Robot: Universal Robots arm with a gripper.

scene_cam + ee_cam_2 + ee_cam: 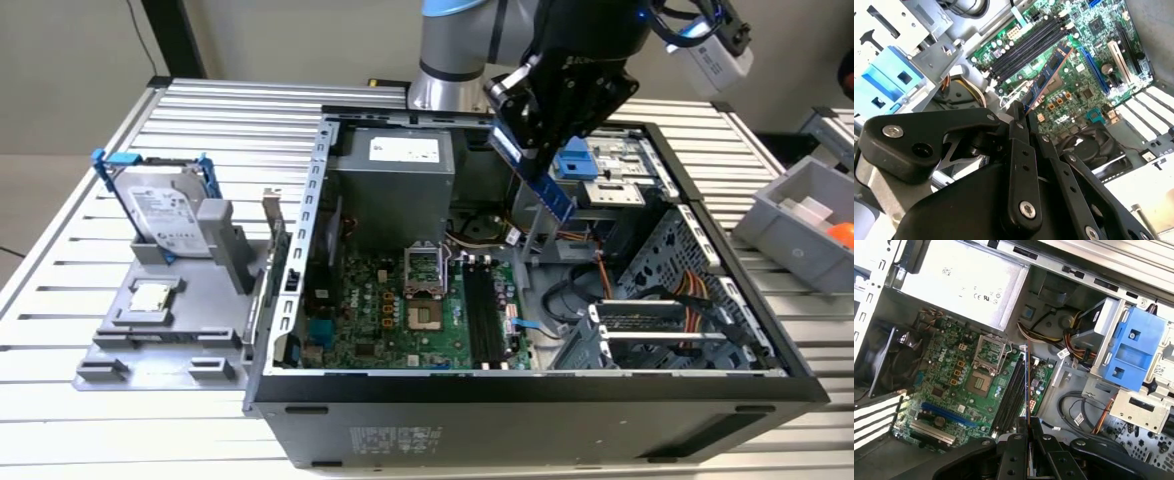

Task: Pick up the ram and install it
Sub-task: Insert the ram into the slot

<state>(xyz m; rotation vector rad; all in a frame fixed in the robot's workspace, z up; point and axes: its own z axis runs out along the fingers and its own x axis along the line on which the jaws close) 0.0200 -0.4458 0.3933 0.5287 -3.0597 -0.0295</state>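
Note:
The ram is a narrow blue-green stick that hangs tilted above the open computer case, over its back right part. My gripper is shut on the stick's middle. In the second wrist view the ram reaches out from my gripper toward the motherboard. It appears edge-on in the first wrist view, the ram running out from my gripper above the black memory slots. Those memory slots lie to the exterior view's right of the processor socket, well below the stick.
A grey stand at the exterior view's left holds a silver hard drive in a blue frame and a small square chip. Inside the case are a power supply, a blue drive caddy and cables. A grey bin stands at the right.

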